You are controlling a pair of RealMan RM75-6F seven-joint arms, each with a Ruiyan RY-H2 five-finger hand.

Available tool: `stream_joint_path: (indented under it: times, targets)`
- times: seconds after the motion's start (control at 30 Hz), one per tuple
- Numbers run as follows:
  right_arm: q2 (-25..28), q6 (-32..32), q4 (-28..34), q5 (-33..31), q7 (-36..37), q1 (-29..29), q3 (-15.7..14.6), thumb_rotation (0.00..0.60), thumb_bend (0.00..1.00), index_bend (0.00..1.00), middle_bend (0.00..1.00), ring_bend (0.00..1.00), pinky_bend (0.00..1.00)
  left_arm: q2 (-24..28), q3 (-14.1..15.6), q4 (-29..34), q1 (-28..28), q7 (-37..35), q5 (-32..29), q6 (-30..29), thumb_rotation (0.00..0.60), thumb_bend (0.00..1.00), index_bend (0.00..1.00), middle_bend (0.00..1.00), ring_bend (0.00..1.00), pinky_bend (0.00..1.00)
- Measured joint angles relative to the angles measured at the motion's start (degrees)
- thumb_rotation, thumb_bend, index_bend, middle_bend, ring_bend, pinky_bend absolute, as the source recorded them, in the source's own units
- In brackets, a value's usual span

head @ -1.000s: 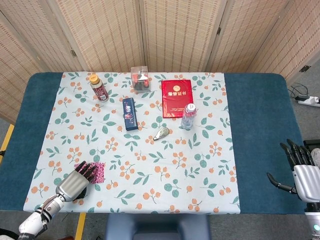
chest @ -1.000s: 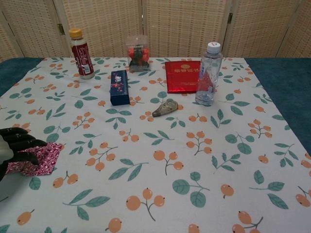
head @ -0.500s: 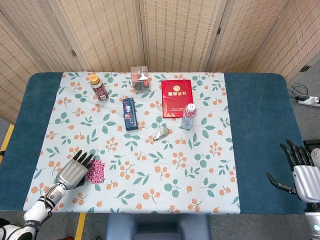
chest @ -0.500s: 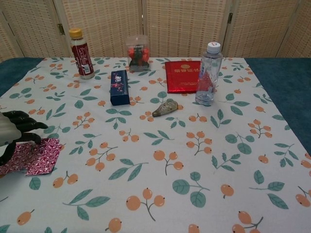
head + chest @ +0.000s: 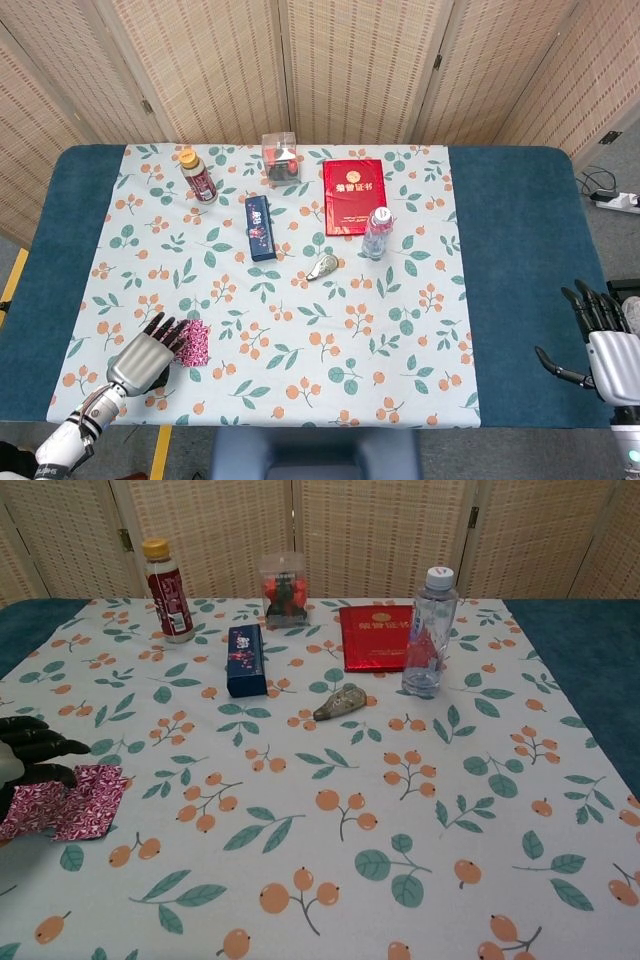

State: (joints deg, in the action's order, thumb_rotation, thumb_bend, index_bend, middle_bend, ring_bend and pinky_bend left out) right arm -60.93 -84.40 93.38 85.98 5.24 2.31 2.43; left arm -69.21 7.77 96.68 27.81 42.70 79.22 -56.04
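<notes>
left hand [image 5: 143, 355] has lifted slightly over the pouch [image 5: 63, 802] since a second ago, fingers apart, still over it | pouch flat on cloth [image 5: 300, 340] (front-left corner) | right hand [image 5: 606, 345] off table's right edge, fingers spread, holding nothing

At the frame's left edge, the left hand [image 5: 22, 758] touches a pink patterned packet [image 5: 65, 802] lying flat on the tablecloth [image 5: 400, 780].
</notes>
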Motion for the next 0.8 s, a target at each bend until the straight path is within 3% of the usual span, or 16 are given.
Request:
stream_joint_path:
  times: [0.3,0.8]
  targets:
    - [0.0,0.1,0.0,-0.1,0.0,0.0,0.0,0.287,0.33,0.0,0.0,0.0,0.0,-0.6,1.7,0.7,-0.6,1.5,1.2,0.6,0.222,0.94,0.19,0.0,0.0,0.0]
    - [0.0,0.3,0.0,-0.2,0.1,0.0,0.0,0.29,0.33,0.0,0.0,0.0,0.0,-2.4,0.0,-0.9,0.7,3.6,-3.9,2.8,0.222,0.94,0.18,0.0,0.0,0.0]
